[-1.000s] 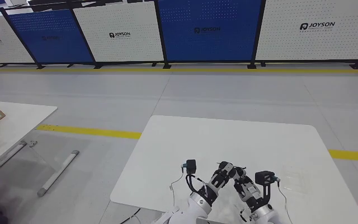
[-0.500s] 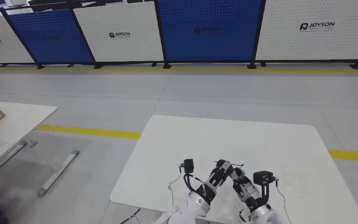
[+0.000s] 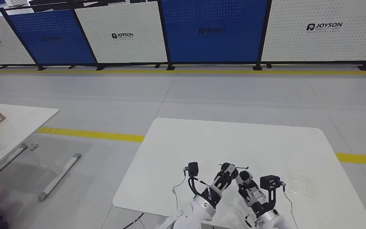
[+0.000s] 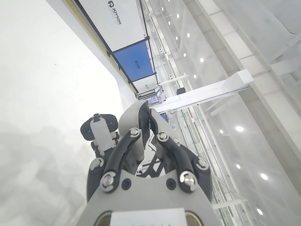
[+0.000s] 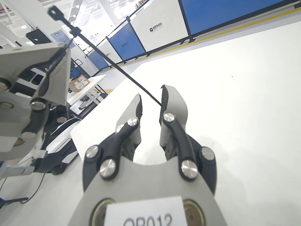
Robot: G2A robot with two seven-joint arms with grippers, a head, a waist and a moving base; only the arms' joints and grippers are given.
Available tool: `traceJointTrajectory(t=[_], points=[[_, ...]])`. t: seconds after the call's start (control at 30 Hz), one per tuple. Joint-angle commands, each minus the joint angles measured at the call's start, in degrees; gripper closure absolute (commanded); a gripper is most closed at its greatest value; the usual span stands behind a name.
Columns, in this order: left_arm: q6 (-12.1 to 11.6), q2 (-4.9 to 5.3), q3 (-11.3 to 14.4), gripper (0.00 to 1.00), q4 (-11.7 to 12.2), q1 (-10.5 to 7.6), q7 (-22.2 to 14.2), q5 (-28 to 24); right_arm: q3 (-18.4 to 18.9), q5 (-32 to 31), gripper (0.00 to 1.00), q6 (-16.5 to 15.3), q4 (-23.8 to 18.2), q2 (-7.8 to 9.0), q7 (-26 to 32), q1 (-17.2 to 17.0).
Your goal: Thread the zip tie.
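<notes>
A black zip tie (image 5: 112, 64) stands up in the air over the near part of the white table (image 3: 229, 137), its head at the top. My left gripper (image 4: 148, 116) is shut, and in the right wrist view the left gripper (image 5: 64, 48) pinches the tie close to the head. My right gripper (image 5: 151, 95) is open. The tie's lower end rests against the inner pad of one of its fingers (image 5: 172, 99). In the top view the left gripper (image 3: 227, 168) and the right gripper (image 3: 242, 174) sit close together near the table's front edge.
The table's far half is bare white surface. Another white table (image 3: 23, 120) stands off to the left across the floor. Blue and white partition panels (image 3: 211, 31) line the back of the room.
Both grippers have barely moved in the top view and stay close together. Nothing else has moved.
</notes>
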Motion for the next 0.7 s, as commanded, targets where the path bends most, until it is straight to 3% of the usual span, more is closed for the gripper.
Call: traceJointTrajectory(t=[0.0,0.07,0.13,0.17,0.67], points=[[-0.3,0.0,-0.1,1.0,-0.1,0.09,0.2,-0.1,0.0,0.1,0.8,0.1,0.0,-0.01,0.1,0.1],[-0.7,0.01,-0.2,1.0,-0.3,0.25,0.3,-0.3,0.0,0.2,0.82,0.2,0.1,-0.02,0.3,0.2],[-0.7,0.04,-0.3,1.0,-0.3,0.33,0.2,-0.1,0.0,0.4,0.98,0.2,0.2,-0.04,0.2,0.3],[-0.6,0.05,-0.2,1.0,-0.3,0.36,0.1,0.0,0.0,0.4,1.0,0.3,0.2,-0.04,0.2,0.3],[-1.7,0.12,-0.4,1.0,-1.3,1.07,0.4,0.2,-0.4,-0.2,1.0,1.0,0.4,-0.1,0.6,0.5]])
